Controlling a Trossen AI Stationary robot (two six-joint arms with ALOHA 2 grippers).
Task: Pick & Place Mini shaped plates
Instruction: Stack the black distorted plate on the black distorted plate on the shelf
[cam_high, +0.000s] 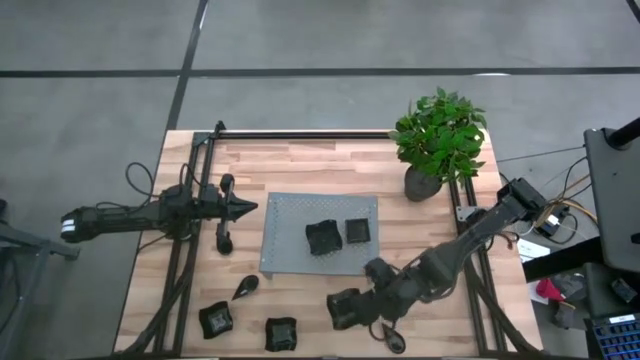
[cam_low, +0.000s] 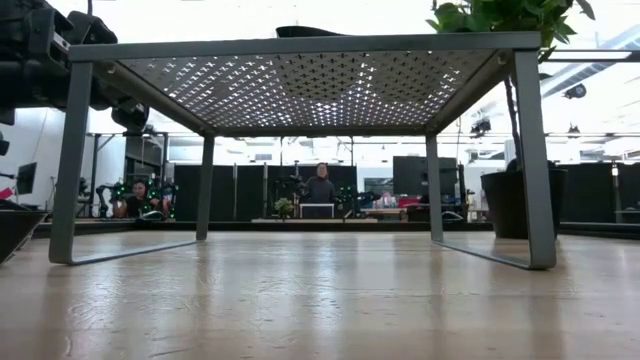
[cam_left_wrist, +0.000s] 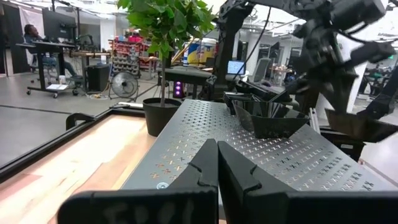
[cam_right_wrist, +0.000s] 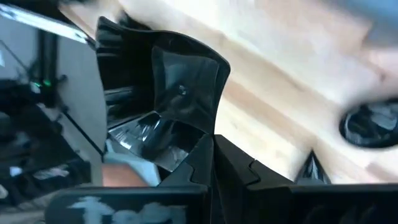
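Note:
My right gripper (cam_high: 352, 308) is near the table's near edge, just in front of the grey perforated tray (cam_high: 290, 215), shut on a dark glossy square mini plate (cam_right_wrist: 180, 93). Two more plates (cam_high: 322, 237) (cam_high: 357, 231) sit on the tray top. A teardrop plate (cam_high: 243, 288) and two squarish ones (cam_high: 216, 318) (cam_high: 281, 333) rest on the wood at near left. Another dark plate (cam_high: 388, 336) lies under the right arm. My left gripper (cam_left_wrist: 217, 163) is shut, hovering level at the tray's left side and pointing at it. My right gripper pinches the square plate by its rim (cam_right_wrist: 186, 140) between the two fingers, reaching in from the table's right and slanting down. The plate stands tilted ahead of the fingers, hollow side toward the wrist camera. In the left wrist view the plate (cam_left_wrist: 367, 127) shows off the wood.
A potted green plant (cam_high: 438, 140) stands at the tray's far right corner. The tray stands on thin legs (cam_low: 70, 160), with open space beneath. Black rails (cam_high: 300, 133) frame the table. Bare wood lies between the tray and the near-left plates.

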